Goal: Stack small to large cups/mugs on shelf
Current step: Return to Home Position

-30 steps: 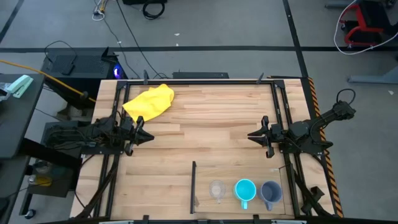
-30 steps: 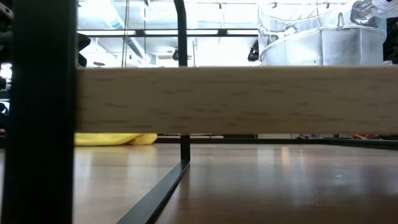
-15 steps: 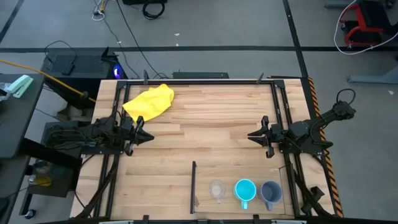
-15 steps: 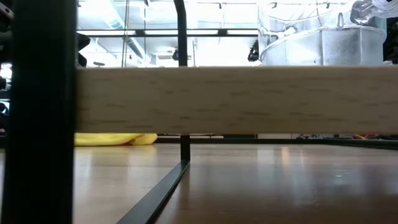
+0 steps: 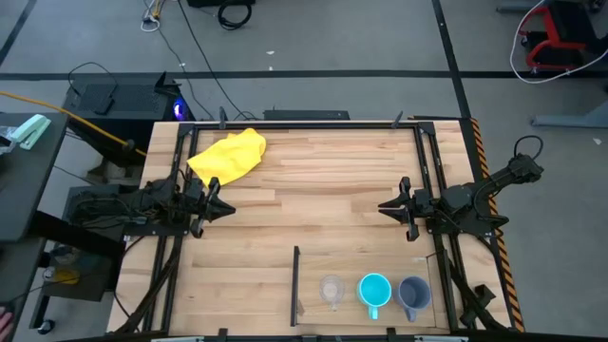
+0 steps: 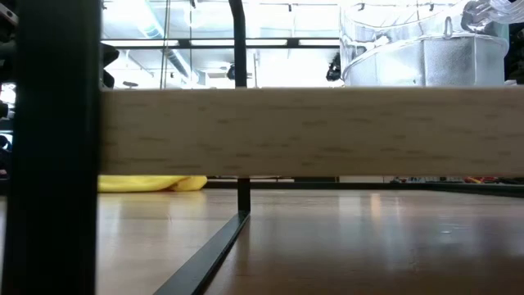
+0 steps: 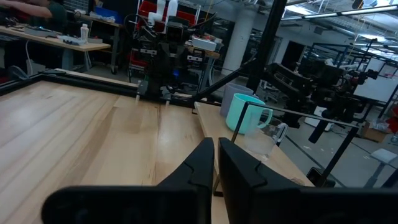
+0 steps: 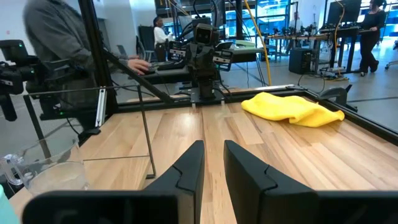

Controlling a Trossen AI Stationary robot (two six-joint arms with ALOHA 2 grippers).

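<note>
Clear cup (image 5: 332, 290), cyan mug (image 5: 374, 290) and grey-blue mug (image 5: 413, 293) stand side by side on the shelf (image 5: 353, 313), at 6 o'clock from the nearer right end effector (image 5: 391, 207), which is slightly parted and empty. The left end effector (image 5: 217, 202), closed and empty, sits at the surface's 9 o'clock.

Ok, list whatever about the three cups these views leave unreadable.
Left wrist view: the cyan mug covers most of the grey-blue mug.
Low view: the shelf plank blocks the middle, neither mug shows, and the clear cup's top is cut off.
Right wrist view: the cyan mug is cut off at the picture's edge.
</note>
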